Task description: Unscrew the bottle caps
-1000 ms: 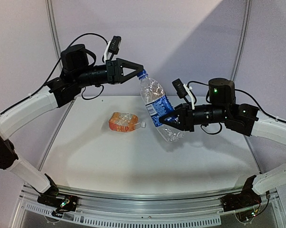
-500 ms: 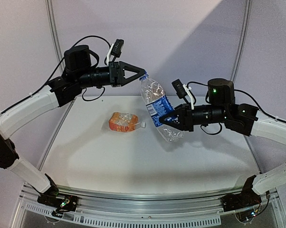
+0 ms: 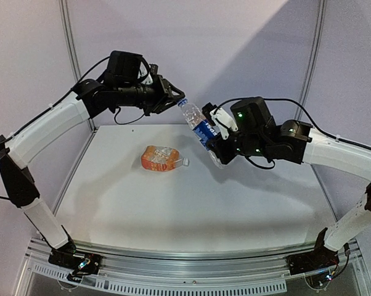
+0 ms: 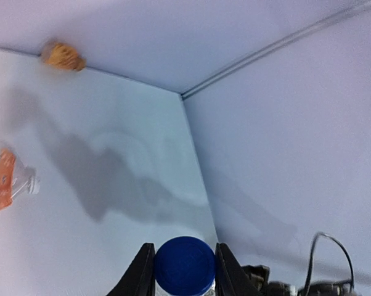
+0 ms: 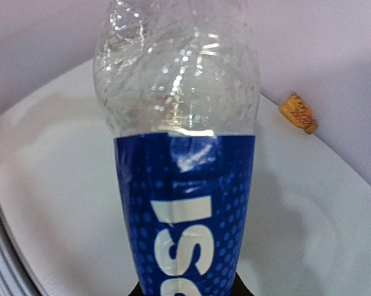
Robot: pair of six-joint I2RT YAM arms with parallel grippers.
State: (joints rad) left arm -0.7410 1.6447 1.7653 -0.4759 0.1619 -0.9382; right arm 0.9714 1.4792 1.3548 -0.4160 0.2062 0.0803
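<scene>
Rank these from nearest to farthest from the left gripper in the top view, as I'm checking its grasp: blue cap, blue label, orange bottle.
1. Blue cap, in the left gripper.
2. Blue label, rightward down the water bottle.
3. Orange bottle, lying on the table, lower left.

White surface (image 3: pixel 191 209). Orange bottle (image 3: pixel 161 158) lies on its side left of centre, white cap (image 3: pixel 186 161) pointing right. Small tan object (image 4: pixel 62 57) sits at the surface's edge by the wall.
</scene>
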